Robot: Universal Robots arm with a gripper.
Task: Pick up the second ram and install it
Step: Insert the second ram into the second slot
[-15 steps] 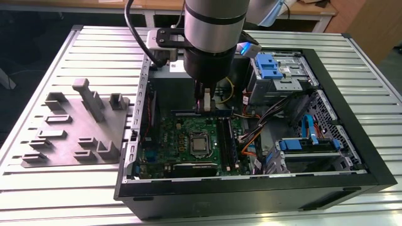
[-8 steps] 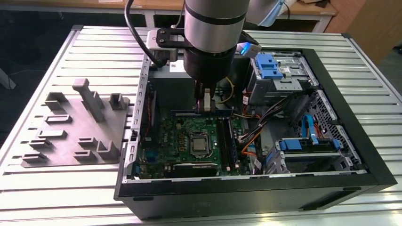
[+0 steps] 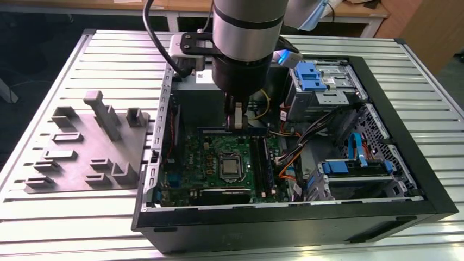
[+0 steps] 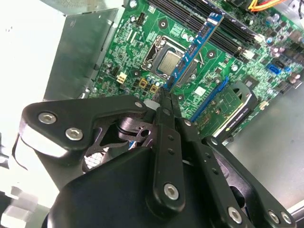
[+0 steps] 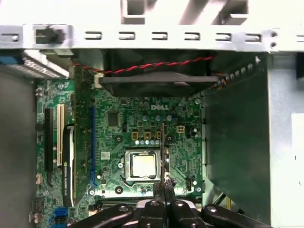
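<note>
My gripper (image 3: pixel 236 125) hangs inside the open computer case (image 3: pixel 406 215), above the green motherboard (image 3: pixel 195 155). In the second wrist view the gripper (image 4: pixel 165 96) is shut on the middle of the second ram (image 4: pixel 192 50), a slim stick that juts out from the fingertips over the processor socket (image 4: pixel 168 62). In the first wrist view the gripper (image 5: pixel 164 186) holds the ram (image 5: pixel 164 149) edge-on as a thin line beside the socket (image 5: pixel 144 166). The long black memory slots (image 4: pixel 190 15) lie just past the stick's far end, and the stick is clear of the board.
A grey fixture plate (image 3: pixel 87 155) with raised blocks lies on the slatted table at the exterior view's left. Blue drive cages (image 3: pixel 313 76) and orange cables (image 3: pixel 288 163) crowd the case at the right. An expansion card (image 4: pixel 232 102) stands near the socket; a fan (image 5: pixel 156 78) sits by the case wall.
</note>
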